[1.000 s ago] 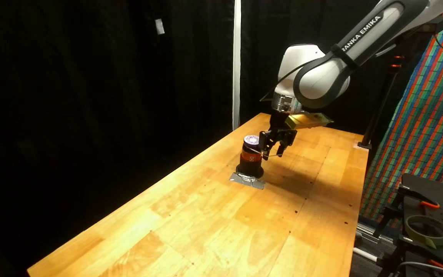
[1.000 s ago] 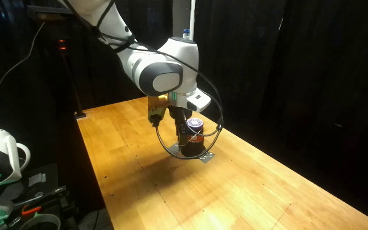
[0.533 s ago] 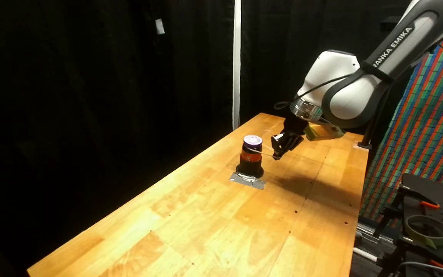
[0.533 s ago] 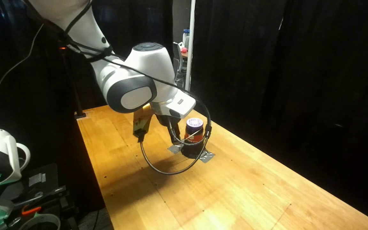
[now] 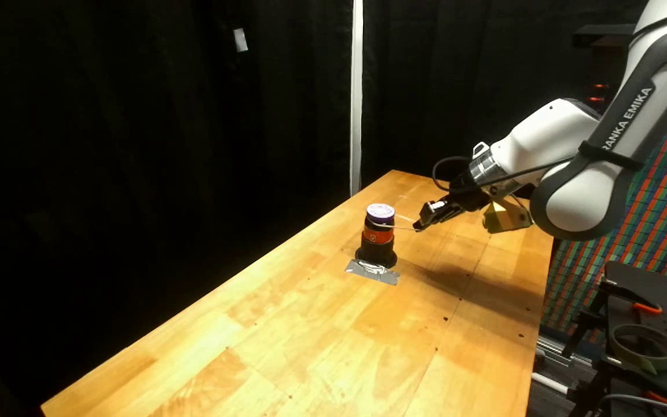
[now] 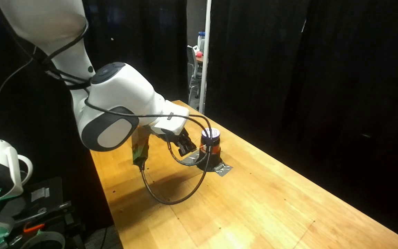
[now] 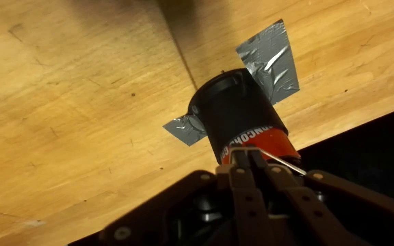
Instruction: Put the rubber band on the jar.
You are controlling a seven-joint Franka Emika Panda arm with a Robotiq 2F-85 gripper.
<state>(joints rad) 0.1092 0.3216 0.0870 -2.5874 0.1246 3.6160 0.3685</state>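
Note:
The jar [image 5: 378,236] stands upright on the wooden table, dark below with an orange-red band and a pale purple-rimmed lid. In the wrist view the jar [image 7: 238,102] fills the middle, its top hidden behind the fingers. A thin pale rubber band [image 7: 282,160] passes round the outside of both fingertips. From there the rubber band [image 5: 401,228] stretches to the jar's neck, just under the lid. My gripper [image 5: 418,226] is tilted beside the jar, apart from it, its fingers brought together with nothing visible clamped between them. A cable partly covers the jar [image 6: 213,157] in an exterior view.
Grey tape [image 7: 274,65] holds the jar's base to the table [image 5: 322,336]. A cable [image 6: 185,199] hangs in a loop from the arm. The table's edge runs close behind the jar. A dark side stand [image 5: 652,301] with a tape roll is off the table.
The gripper's fingers have come together from wider apart. The arm has drawn back from the jar and tilted over, and the rubber band now reaches across to the fingertips. The jar has not moved.

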